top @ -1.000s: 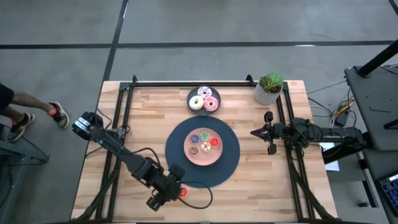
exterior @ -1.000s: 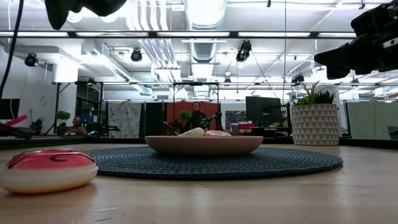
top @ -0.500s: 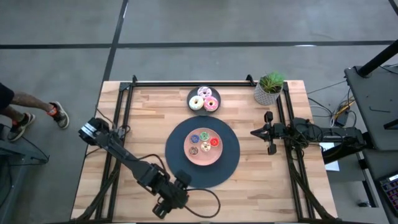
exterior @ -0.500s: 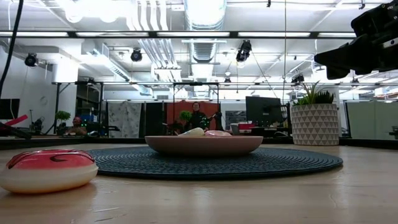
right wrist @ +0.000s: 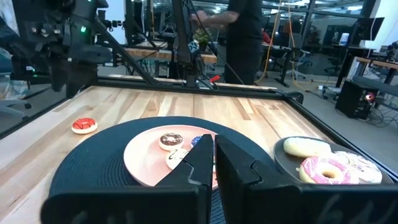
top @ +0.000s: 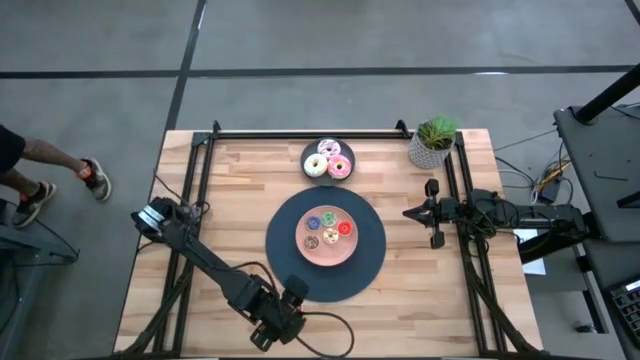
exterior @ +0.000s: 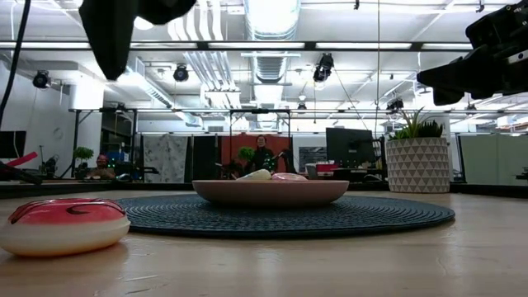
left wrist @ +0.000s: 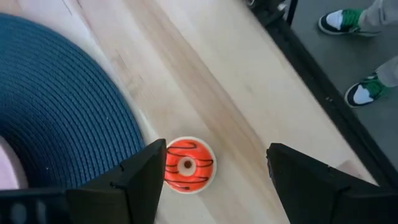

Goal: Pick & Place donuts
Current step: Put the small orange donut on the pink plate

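Observation:
A red-iced donut point(left wrist: 188, 165) with dark stripes lies flat on the bare wood just off the near left rim of the round dark mat point(top: 372, 262). My left gripper point(left wrist: 216, 149) hovers open above it, pointing steeply down, with a finger on each side and the donut nearer one of them. In the high view that gripper point(top: 285, 312) hides the donut. The low view shows the donut point(exterior: 64, 224) resting on the table. Several tiny donuts lie on the pink plate point(top: 306, 250). My right gripper point(right wrist: 213, 155) waits shut at the table's right side.
A small dark plate point(top: 307, 150) with three larger donuts stands at the far middle. A potted plant point(top: 433, 142) stands at the far right corner. Black frame rails run along the table's left, right and far sides. A person's shoes point(left wrist: 367, 93) are on the floor beyond the table's edge.
My left gripper has swung toward the table's near edge and sunk, coming over the red donut and covering it in the high view. It has stayed open. The donut has not moved.

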Robot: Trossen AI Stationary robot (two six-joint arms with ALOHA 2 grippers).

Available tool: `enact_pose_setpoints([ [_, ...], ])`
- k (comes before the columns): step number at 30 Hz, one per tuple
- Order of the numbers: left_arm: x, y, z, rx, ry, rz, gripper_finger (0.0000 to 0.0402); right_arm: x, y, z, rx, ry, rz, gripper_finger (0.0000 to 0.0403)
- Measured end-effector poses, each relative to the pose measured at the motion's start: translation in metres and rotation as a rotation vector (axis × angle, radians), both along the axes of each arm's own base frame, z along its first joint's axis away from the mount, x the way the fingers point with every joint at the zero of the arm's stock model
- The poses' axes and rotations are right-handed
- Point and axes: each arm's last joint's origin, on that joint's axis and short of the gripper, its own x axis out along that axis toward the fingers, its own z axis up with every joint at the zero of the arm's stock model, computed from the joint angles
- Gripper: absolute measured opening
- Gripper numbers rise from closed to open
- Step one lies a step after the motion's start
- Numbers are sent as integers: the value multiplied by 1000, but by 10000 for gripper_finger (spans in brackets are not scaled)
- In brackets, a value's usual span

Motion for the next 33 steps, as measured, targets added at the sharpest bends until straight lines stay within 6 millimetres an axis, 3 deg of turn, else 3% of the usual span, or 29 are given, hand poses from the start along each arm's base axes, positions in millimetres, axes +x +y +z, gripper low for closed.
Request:
enact_pose_setpoints([
  [19,19,9,-42,55,96,99,250,0,0,0,0,1,1,8],
  [33,13,15,-60,81,150,125,250,0,0,0,0,1,1,8],
])
